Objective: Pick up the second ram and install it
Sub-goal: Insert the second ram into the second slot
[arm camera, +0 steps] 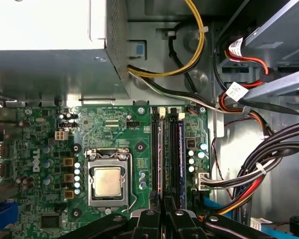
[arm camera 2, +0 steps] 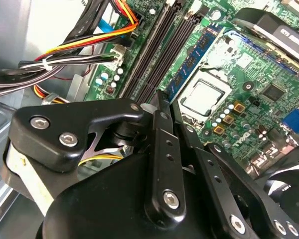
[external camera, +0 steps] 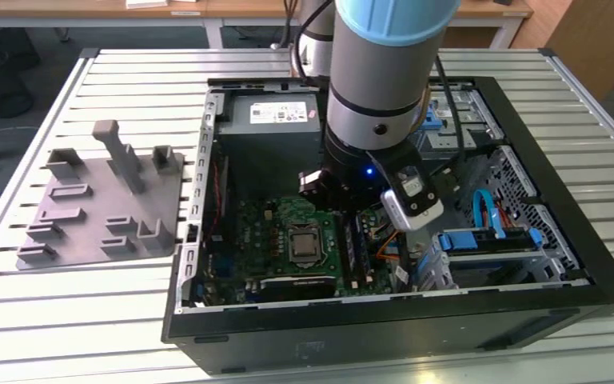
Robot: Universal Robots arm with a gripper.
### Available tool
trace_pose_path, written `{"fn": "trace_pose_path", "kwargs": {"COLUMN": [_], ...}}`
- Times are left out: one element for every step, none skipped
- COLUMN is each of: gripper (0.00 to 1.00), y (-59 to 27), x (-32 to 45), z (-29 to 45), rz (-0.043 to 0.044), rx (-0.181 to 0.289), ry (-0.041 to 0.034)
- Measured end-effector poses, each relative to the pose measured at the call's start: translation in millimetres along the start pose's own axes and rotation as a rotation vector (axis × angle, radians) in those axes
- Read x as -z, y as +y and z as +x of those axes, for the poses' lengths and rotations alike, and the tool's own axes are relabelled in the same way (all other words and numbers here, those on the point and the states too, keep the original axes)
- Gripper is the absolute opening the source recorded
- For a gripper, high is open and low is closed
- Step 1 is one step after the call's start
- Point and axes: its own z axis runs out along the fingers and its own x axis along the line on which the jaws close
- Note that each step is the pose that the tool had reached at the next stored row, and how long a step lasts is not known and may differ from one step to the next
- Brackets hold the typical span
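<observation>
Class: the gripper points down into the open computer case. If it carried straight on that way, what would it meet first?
Most likely the black memory slots on the motherboard, next to the blue ram: the gripper hangs right over them. How far above is hard to judge.

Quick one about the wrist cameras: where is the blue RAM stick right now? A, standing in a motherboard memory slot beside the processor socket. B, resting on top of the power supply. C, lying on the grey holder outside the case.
A: in the second wrist view the blue RAM stick stands on edge in the slot row beside the processor socket, ahead of the hand.
</observation>
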Motion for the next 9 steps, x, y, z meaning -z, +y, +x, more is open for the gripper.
{"fn": "trace_pose_path", "kwargs": {"gripper": [0.14,0.14,0.14,0.14,0.14,0.14,0.14,0.14,0.14], "y": [-0.1,-0.1,-0.2,-0.2,-0.3,-0.4,-0.4,-0.4,-0.5], "x": [-1.0,-2.0,-3.0,-3.9,-4.8,-5.7,-6.5,-7.3,-7.9], "z": [0.0,0.1,0.1,0.1,0.1,0.1,0.2,0.2,0.2], "rz": [0.0001,0.0001,0.0001,0.0001,0.0001,0.0001,0.0001,0.0001,0.0001], "rx": [0.0,0.0,0.0,0.0,0.0,0.0,0.0,0.0,0.0], "ry": [0.0001,0.0001,0.0001,0.0001,0.0,0.0001,0.0001,0.0001,0.0001]}}
